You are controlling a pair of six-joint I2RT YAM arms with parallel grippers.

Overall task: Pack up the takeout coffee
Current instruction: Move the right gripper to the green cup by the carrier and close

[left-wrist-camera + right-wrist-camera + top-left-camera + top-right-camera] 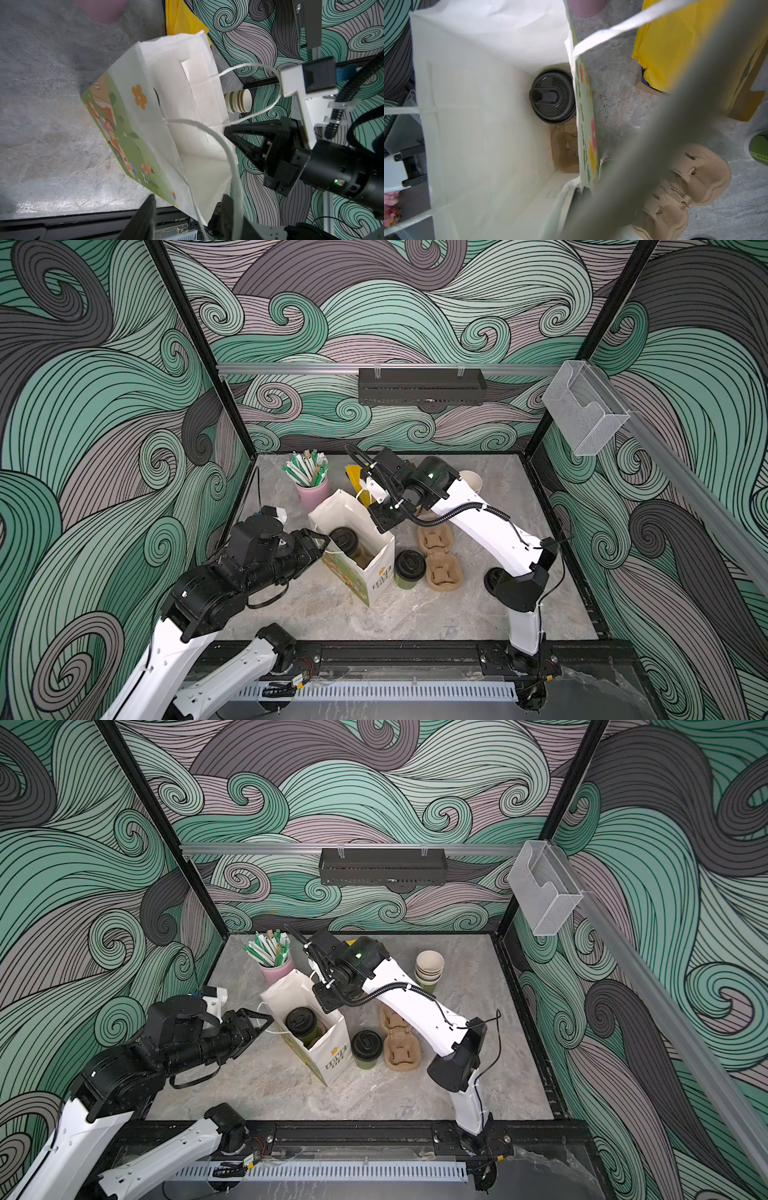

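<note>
A white paper bag point(376, 572) point(332, 1056) with green pictures stands open mid-table. Inside it a takeout coffee point(345, 539) point(300, 1021) point(552, 96), green with a black sip lid, sits in a brown carrier point(564, 153). A second lidded green cup point(409, 568) point(366, 1046) stands on the table just right of the bag. My left gripper point(322, 541) point(266, 1021) point(188, 207) is open, its jaws either side of the bag's left rim and handle. My right gripper point(376, 526) point(328, 1004) point(579, 192) is shut on the bag's far-right rim.
Brown cup carriers point(440, 560) point(399, 1036) point(685, 187) lie right of the bag. A stack of lidless cups point(430, 969) point(239, 100) stands at the back right, a pink cup of stirrers point(311, 485) point(274, 965) and yellow bags point(355, 479) point(675, 52) behind the bag. A blurred bag handle point(654, 135) crosses the right wrist view.
</note>
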